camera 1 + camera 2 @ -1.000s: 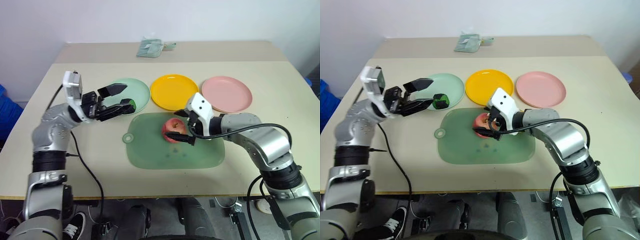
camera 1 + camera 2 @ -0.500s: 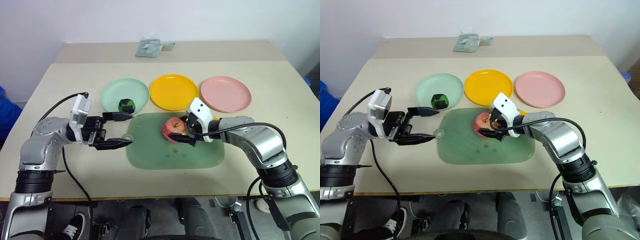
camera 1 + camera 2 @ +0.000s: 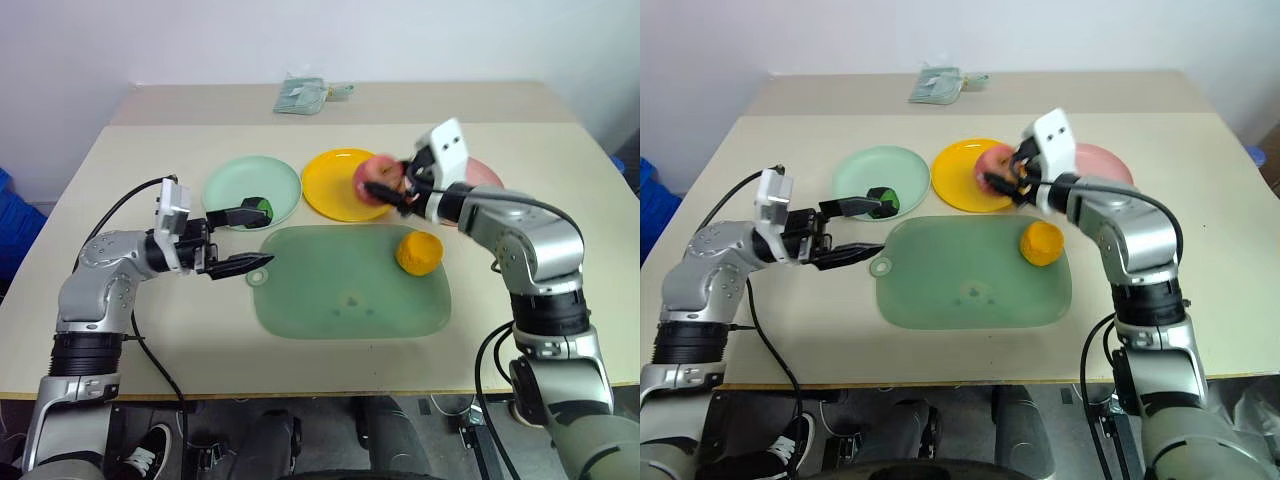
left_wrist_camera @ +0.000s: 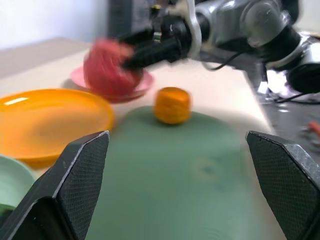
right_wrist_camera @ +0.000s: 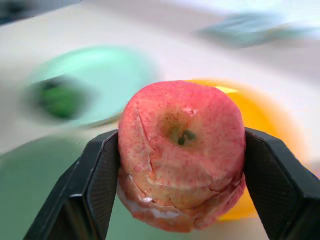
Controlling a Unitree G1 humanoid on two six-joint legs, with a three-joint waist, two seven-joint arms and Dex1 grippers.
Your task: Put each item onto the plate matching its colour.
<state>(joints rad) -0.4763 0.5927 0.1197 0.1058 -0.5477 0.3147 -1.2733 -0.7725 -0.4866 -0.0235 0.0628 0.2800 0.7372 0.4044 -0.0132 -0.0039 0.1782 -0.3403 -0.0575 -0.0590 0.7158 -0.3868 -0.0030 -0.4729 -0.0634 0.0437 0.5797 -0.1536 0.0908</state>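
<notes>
The pink plate (image 3: 487,176) is largely hidden behind the right gripper (image 3: 385,190) and its arm, and the dark green-and-black object (image 5: 57,97) appears blurred.

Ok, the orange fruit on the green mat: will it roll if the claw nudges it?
Probably not. The orange fruit looks like a short cylinder with a flat top and base, and it sits free on the green mat, so a sideways nudge would more likely slide it than send it rolling. Its skin looks smooth, so it may slip unless gripped across the middle.
</notes>
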